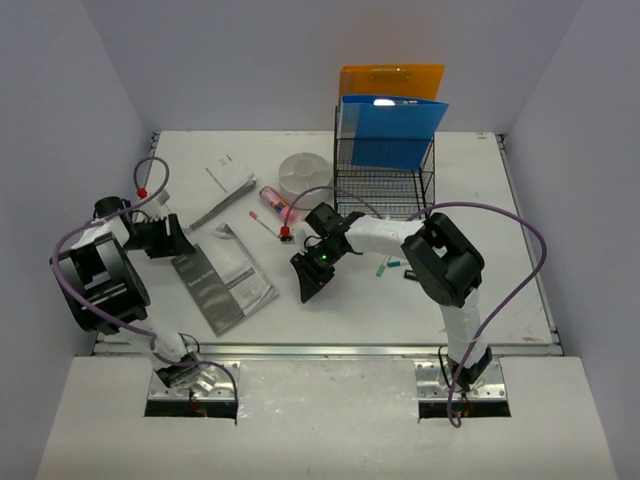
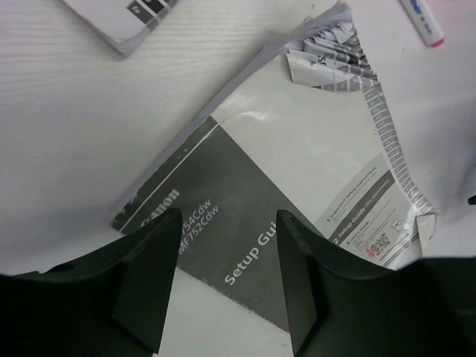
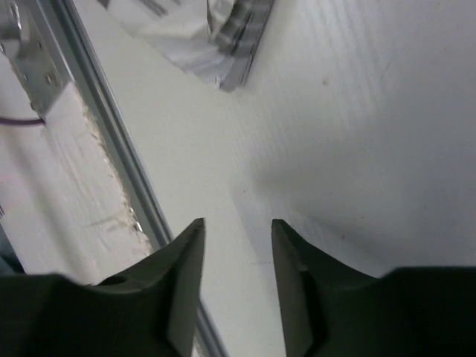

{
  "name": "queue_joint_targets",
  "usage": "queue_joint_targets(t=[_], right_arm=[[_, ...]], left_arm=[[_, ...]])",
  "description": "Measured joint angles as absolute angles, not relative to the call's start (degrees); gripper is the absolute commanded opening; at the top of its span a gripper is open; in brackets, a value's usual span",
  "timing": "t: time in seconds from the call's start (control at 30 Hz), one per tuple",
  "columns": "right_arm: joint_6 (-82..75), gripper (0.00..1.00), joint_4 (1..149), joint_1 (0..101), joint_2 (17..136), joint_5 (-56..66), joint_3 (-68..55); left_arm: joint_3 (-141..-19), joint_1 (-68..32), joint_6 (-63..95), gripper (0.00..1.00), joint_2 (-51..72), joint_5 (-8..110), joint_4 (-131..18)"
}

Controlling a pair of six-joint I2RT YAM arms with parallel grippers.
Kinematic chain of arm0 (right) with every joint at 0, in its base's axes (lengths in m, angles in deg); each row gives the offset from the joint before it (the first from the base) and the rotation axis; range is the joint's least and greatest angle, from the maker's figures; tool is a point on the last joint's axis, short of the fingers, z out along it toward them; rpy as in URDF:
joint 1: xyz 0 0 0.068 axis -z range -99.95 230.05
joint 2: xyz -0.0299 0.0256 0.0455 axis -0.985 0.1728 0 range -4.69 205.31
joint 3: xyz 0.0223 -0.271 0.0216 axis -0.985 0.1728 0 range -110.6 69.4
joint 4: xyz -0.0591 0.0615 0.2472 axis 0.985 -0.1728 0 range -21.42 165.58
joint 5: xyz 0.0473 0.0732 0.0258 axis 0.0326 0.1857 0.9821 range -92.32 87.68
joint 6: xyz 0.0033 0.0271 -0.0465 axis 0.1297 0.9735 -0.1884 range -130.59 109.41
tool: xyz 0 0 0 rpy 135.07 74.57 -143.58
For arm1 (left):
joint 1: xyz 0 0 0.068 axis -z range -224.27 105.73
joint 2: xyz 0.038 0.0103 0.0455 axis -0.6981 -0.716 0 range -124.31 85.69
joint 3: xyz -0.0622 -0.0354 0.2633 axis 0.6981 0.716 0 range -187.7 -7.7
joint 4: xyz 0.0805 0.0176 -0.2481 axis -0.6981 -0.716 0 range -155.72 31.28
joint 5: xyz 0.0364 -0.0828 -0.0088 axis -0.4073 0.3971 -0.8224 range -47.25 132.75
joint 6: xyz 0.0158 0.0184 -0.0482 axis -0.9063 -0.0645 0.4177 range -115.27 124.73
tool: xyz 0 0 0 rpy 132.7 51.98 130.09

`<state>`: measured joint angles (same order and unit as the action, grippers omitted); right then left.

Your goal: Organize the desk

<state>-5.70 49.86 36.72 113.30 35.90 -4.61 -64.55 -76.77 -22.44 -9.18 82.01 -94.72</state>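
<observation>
The left tool (image 2: 227, 216), fingers apart and empty, hovers over the Setup Guide booklet (image 2: 223, 178), whose crumpled corner lies past its tips. A flat pinch here would likely catch only the top page and crumple the rest. The worktop (image 1: 475, 175) lies under both tools, and the right tool (image 3: 238, 223), also apart and empty, hangs beside the silver rail (image 3: 119, 141), with the pink marker (image 1: 265, 222) and wire rack (image 1: 385, 185) crowding its far side.

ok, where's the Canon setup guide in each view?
Top external: the setup guide lies left of centre, near the silver rail.
Left wrist: it fills the middle, under the open left gripper.
Right wrist: probably the paper corner at the top edge; cannot confirm.
Shared landmark: the silver rail, in top and right wrist only.
</observation>
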Motion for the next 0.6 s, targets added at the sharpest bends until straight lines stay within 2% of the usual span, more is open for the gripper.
queue_joint_targets(t=[0.13,0.27,0.4,0.6], right_arm=[[-3.26,0.54,48.13,36.8,113.58,34.25,-14.18],[-0.26,0.51,49.62,36.83,115.97,33.58,-25.85],[3.65,0.5,51.27,36.87,125.51,32.89,-40.33],[9.18,0.56,52.76,37.18,135.01,32.44,-42.7]], left_arm=[[-63.1,-79.95,-18.38,0.53,-1.32,81.52,-93.35],[-61.62,-82.42,-14.48,0.5,2.01,79.65,-92.82],[-58.49,-84.55,-11.44,0.51,1.37,77.88,-93.5],[-57.26,-88.49,-8.34,0.51,-3.06,76.29,-94.01]])
